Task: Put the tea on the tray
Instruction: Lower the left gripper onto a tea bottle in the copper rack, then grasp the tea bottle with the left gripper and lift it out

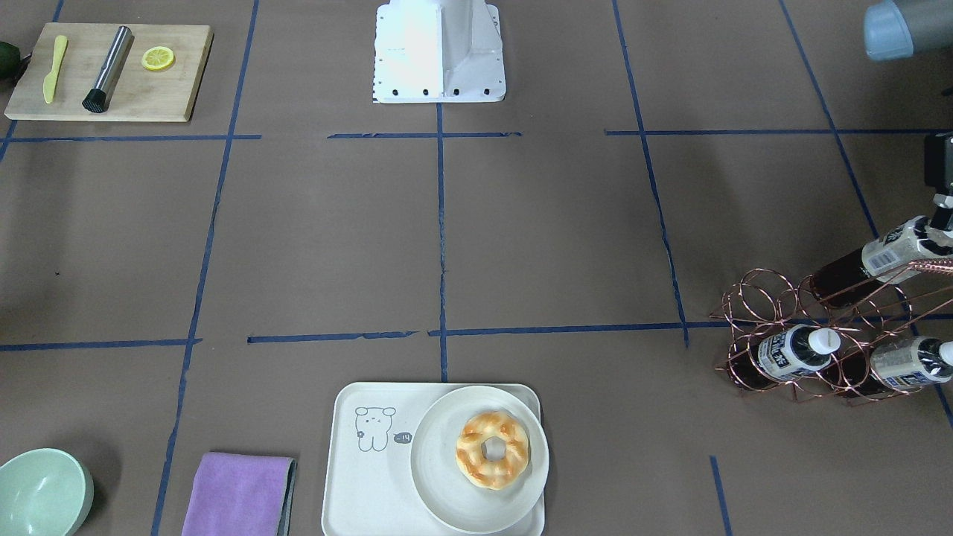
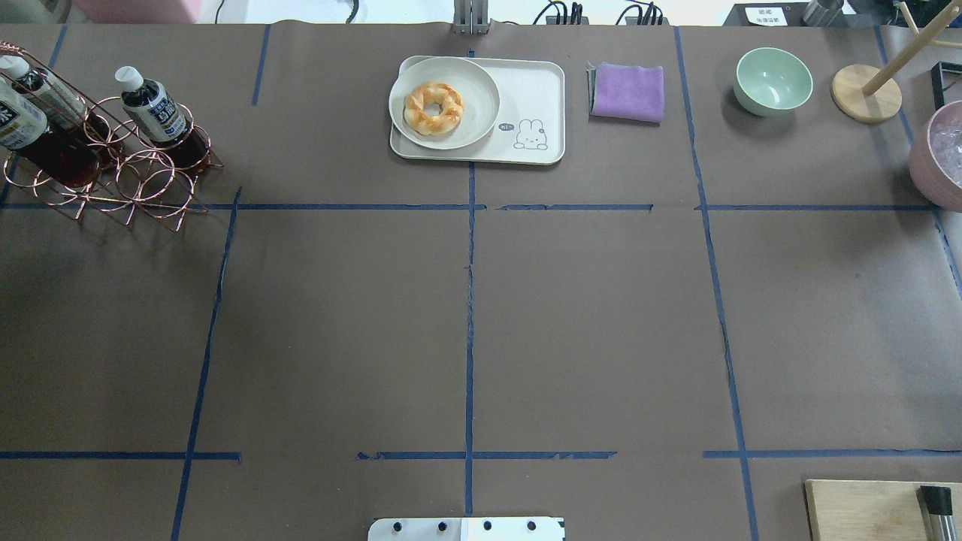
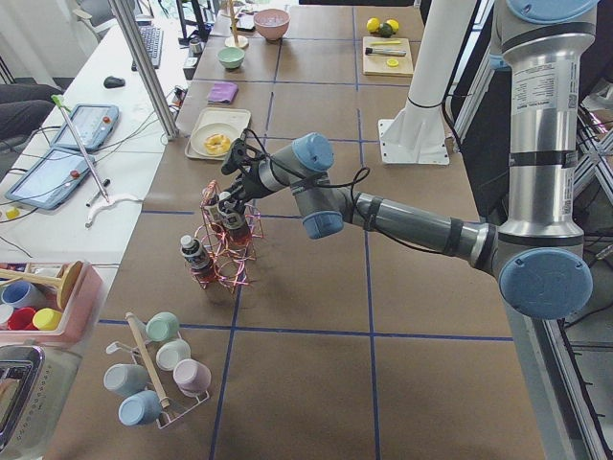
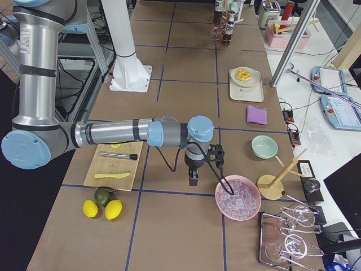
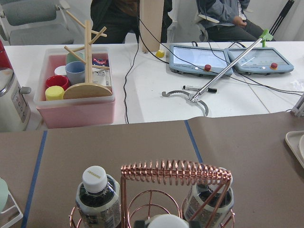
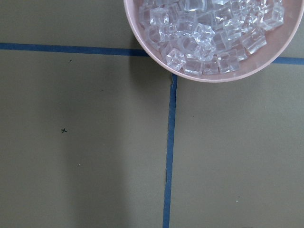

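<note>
Three tea bottles lie in a copper wire rack (image 1: pixel 774 298). The top tea bottle (image 1: pixel 882 257) is tilted, and two more (image 1: pixel 789 351) (image 1: pixel 908 362) lie below it. My left gripper (image 1: pixel 942 219) is at the top bottle's cap at the view's right edge; it is closed on the bottle's neck. The left wrist view looks down over the rack, with a white cap (image 5: pixel 166 222) at its bottom edge. The off-white bear tray (image 1: pixel 357 484) lies far from the rack. My right gripper (image 4: pixel 193 179) hangs over the table by an ice bowl; it is wide open.
A cream plate (image 1: pixel 439 499) with a doughnut (image 1: pixel 493 449) fills the tray's half away from the bear drawing. A purple cloth (image 1: pixel 238 495) and green bowl (image 1: pixel 41 495) lie beside the tray. The pink ice bowl (image 4: pixel 237 199) and a cutting board (image 1: pixel 112 71) are on my right.
</note>
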`<state>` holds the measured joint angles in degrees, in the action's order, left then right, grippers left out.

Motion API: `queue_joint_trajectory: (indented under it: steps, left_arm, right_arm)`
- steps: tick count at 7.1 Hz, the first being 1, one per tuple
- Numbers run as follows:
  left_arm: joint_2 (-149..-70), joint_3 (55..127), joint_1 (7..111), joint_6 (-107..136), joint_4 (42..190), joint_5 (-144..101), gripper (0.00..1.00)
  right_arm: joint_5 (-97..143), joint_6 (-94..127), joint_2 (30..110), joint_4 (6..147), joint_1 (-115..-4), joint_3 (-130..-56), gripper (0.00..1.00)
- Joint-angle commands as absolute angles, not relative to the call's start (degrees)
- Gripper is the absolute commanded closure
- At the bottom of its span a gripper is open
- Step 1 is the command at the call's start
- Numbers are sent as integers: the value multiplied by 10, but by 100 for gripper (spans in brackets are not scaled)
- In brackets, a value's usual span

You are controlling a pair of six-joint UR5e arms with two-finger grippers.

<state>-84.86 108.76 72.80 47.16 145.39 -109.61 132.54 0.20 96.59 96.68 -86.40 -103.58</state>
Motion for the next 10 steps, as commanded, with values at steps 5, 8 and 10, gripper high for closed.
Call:
queue_joint_trajectory:
  steps: [5, 8, 10]
  left_arm:
    - [-836, 1212, 772, 574, 1351, -1193, 95]
    - [-911, 1293, 640, 613, 1181, -1075, 95]
    - [-998, 1309, 539, 651, 1060, -965, 95]
  right_arm:
    - [1325, 2, 966, 967, -864, -1036, 0]
    - [1325, 2, 966, 967, -864, -1036, 0]
    - [1325, 2, 966, 967, -864, -1037, 0]
